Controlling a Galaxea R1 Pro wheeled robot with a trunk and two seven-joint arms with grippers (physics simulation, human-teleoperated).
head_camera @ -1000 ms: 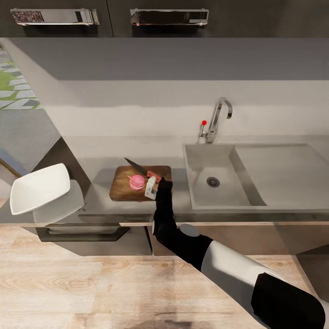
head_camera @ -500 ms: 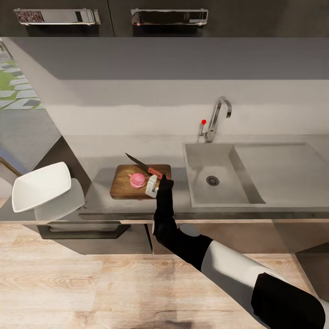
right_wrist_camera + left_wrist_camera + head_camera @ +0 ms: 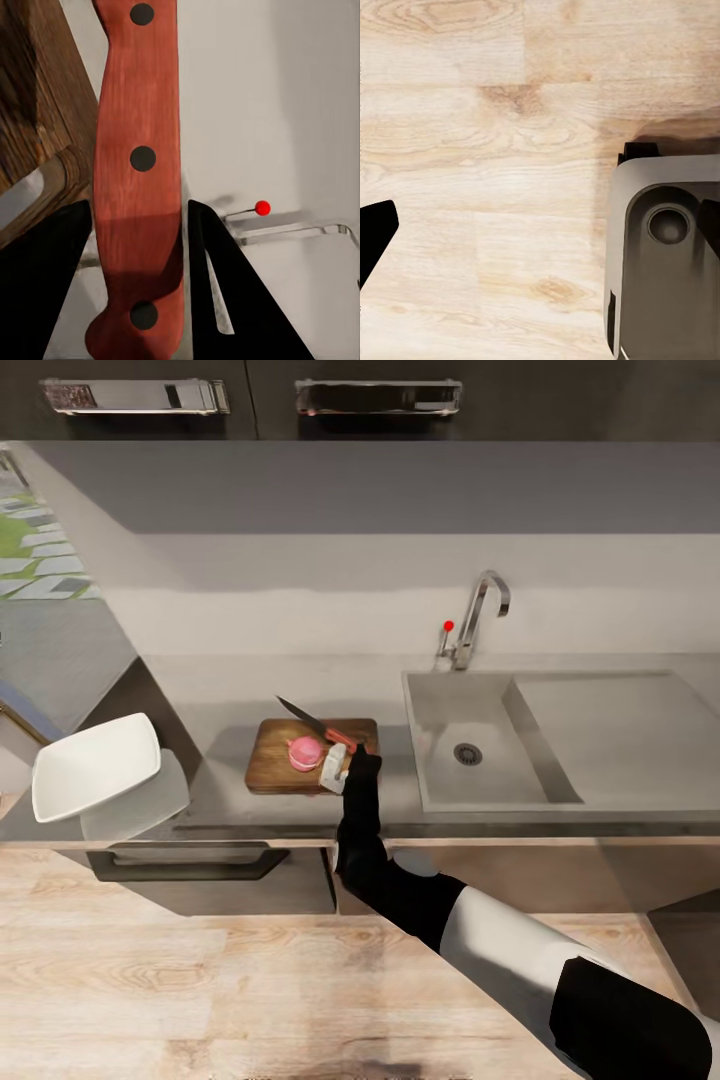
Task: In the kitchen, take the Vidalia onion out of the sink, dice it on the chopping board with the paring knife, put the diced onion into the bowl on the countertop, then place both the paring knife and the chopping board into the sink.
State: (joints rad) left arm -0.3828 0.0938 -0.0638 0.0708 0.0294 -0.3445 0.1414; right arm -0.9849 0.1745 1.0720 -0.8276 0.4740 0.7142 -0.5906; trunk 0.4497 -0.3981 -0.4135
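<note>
- Right wrist view: the right pincer has its two dark fingers closed against either side of the red handle of the paring knife, which runs up between them, three dark rivets showing along it.
- Beside the handle in that view lies a corner of the chopping board, its handle slot just visible; farther off are the tap's red knob and part of the chrome tap.
- Head view: the right pincer sits over the near right corner of the chopping board, holding the paring knife, whose dark blade points away to the left, above the far edge of the board.
- A pink Vidalia onion rests on the board, just left of the pincer and just beneath the knife; whether blade and onion touch cannot be told.
- The board lies on the grey bench, just left of the sink.
- The sink basin shows its round drain and nothing else in it; the drainboard extends to its right, the tap behind.
- A white bowl stands at the left end of the bench, well apart from the board, with nothing in it; it appears tilted, its reflection below it.
- Left wrist view: one dark fingertip of the left pincer shows at the edge over the light wooden floor, beside a grey part of the robot; the other finger is hard to make out, so how far this pincer is open cannot be told.
- Along the top of the head view, the dark upper cabinets with chrome handles are cut off.
</note>
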